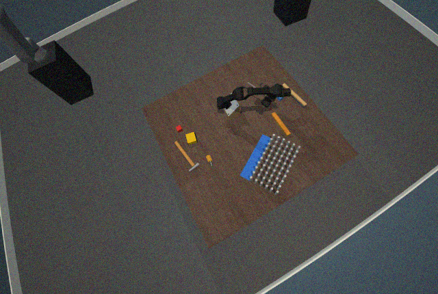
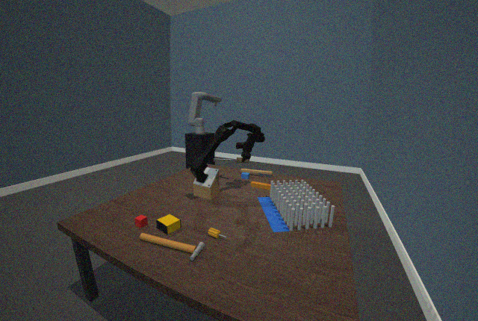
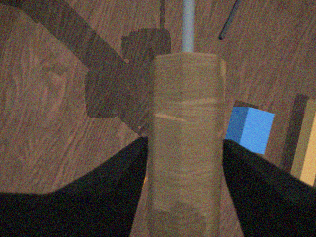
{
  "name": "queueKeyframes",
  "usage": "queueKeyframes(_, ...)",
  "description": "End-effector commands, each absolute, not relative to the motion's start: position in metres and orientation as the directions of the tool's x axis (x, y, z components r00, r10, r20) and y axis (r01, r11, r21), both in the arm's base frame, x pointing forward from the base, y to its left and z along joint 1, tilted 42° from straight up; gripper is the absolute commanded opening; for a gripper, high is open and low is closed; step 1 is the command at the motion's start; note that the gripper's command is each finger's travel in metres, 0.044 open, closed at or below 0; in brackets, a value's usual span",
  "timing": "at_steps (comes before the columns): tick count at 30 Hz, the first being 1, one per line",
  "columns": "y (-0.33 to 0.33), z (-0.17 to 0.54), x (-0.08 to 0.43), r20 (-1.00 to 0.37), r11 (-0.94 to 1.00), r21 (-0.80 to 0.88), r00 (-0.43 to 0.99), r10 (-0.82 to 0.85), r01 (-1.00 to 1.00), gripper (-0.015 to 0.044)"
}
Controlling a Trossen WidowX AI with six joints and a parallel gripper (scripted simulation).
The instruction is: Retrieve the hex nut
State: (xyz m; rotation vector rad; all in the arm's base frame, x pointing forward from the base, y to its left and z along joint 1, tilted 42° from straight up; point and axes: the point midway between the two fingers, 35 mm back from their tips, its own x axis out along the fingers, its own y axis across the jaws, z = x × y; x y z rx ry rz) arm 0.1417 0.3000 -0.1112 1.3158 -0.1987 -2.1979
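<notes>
Hand: grasping the tool by its wooden handle, above the far desk
Spacers: upright, right
Tape: beside them, left

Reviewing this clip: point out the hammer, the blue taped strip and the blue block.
hammer (image 1: 184, 153) (image 2: 167, 242): top and exterior, handle
blue taped strip (image 1: 254, 156) (image 2: 272, 213): top and exterior, upper face
blue block (image 3: 257, 129): wrist, side

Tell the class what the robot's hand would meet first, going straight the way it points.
Probably the table, below the held wooden handle; the blue block looks off to one side, though depth is unclear.
</notes>
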Motion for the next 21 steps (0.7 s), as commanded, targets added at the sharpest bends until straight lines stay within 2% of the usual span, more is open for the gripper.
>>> queueKeyframes(1,0.298,-0.099,0.154,-0.79,-0.849,0.427,-0.329,-0.518,0.311,0.0)
queueKeyframes(11,0.283,-0.07,0.184,-0.838,-0.867,0.496,-0.234,-0.492,0.047,0.0)
queueKeyframes(21,0.262,-0.041,0.211,-0.872,-0.839,0.49,-0.134,-0.471,-0.237,0.0)
